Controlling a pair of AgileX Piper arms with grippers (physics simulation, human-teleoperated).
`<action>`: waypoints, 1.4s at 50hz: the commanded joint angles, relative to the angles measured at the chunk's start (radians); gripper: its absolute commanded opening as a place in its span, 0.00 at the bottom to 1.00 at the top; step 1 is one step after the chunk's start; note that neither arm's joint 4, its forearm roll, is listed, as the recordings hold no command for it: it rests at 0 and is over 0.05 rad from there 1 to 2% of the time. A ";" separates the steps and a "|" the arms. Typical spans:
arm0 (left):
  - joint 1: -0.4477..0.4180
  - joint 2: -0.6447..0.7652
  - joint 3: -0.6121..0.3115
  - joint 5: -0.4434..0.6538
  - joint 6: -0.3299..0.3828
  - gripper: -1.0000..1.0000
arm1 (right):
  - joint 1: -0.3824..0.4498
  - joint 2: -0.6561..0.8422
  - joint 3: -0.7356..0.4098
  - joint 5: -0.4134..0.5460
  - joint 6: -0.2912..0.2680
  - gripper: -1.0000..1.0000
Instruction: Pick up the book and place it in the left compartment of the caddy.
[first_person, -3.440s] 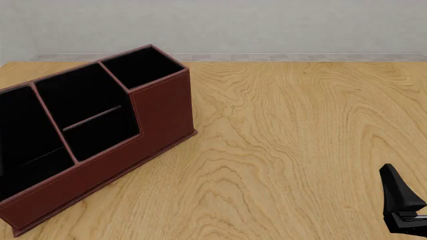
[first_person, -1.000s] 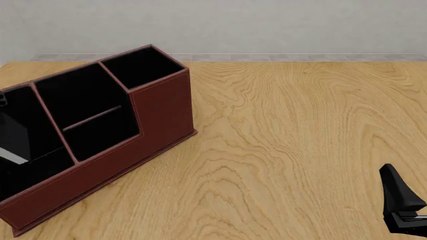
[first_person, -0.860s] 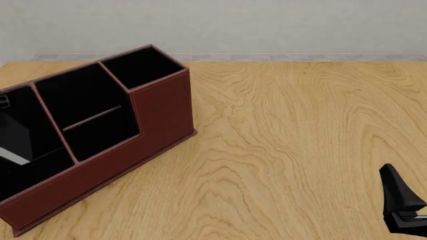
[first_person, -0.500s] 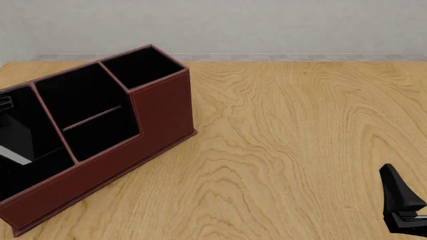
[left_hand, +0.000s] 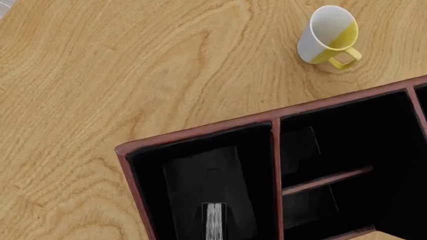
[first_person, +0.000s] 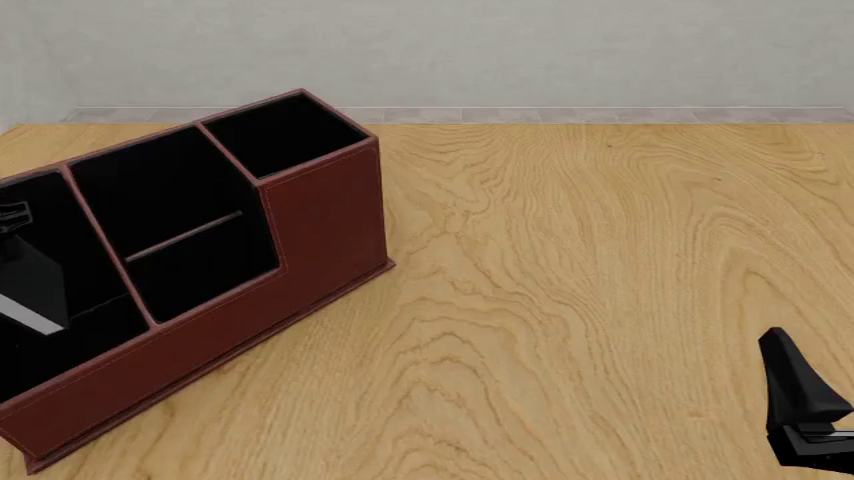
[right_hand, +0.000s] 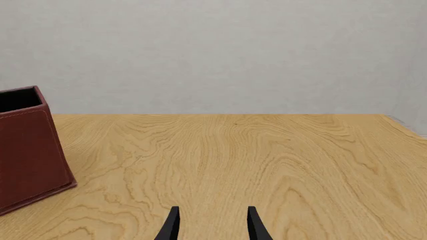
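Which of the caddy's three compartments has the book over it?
The left compartment, the wide end bay: the book hangs over it, held by the left gripper. The middle and small tall bays look empty.

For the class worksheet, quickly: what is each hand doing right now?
Left hand: holding the small black hardcover book over the reddish-brown caddy.
Right hand: open, empty.

Wooden table (first_person: 601, 250), caddy (first_person: 327, 230) standing on it, mug (left_hand: 329, 35) standing upright
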 joint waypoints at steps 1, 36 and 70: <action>-0.003 0.005 -0.001 -0.009 0.011 0.00 | 0.000 -0.003 -0.001 0.003 0.000 1.00; -0.012 0.031 0.022 -0.040 0.013 0.00 | 0.000 -0.003 -0.001 0.003 0.000 1.00; -0.011 0.077 0.042 -0.090 0.011 0.00 | 0.000 -0.003 -0.001 0.003 0.000 1.00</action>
